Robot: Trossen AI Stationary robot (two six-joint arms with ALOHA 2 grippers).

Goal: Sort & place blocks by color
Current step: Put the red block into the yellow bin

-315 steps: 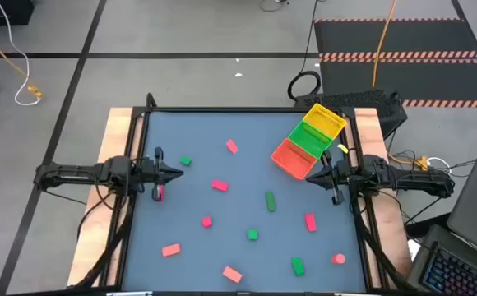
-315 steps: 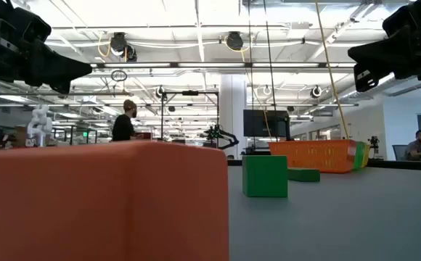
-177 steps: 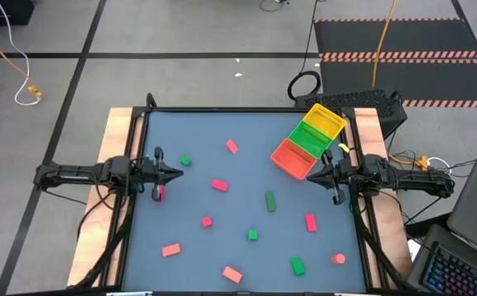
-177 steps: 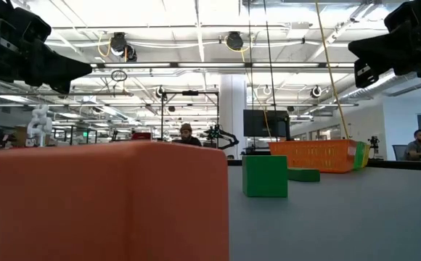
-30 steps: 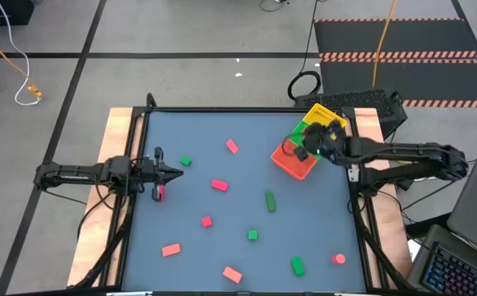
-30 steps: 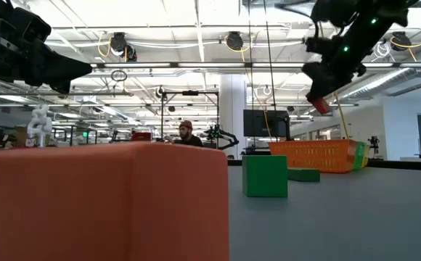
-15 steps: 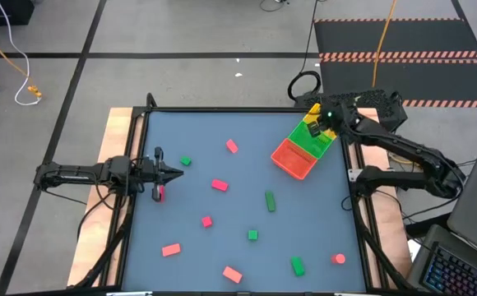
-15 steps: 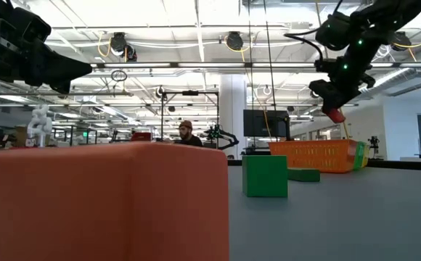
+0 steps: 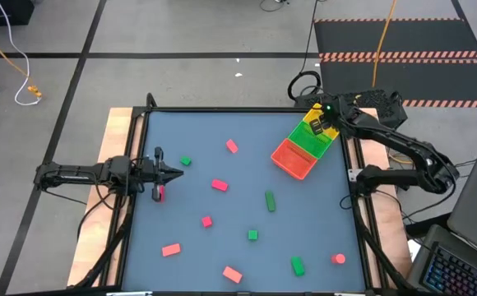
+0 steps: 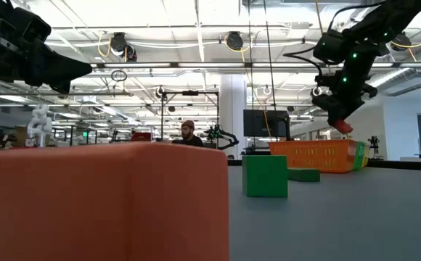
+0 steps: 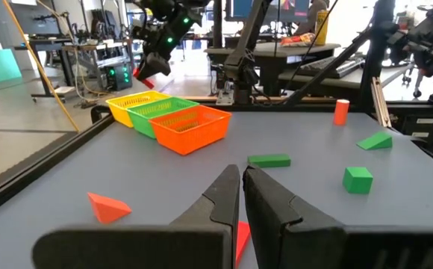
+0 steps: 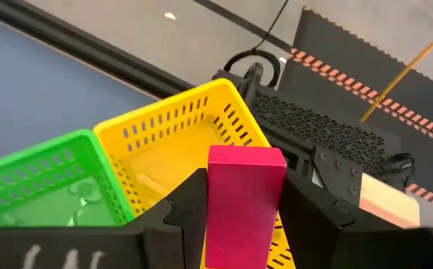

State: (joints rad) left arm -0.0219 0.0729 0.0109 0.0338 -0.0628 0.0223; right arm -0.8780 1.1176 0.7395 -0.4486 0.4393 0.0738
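Pink block stands upright between the right gripper jaws, pinched on both sides, above the tray's yellow compartment. Left gripper waits at the table's left edge, jaws nearly closed, empty.

Right arm stretched to the far right corner, tool clamped, left tool closed, level, at left edge

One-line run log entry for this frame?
right claw: shut on red rectangular block | over yellow compartment of plastic tray | left claw: shut, idle at table's left edge
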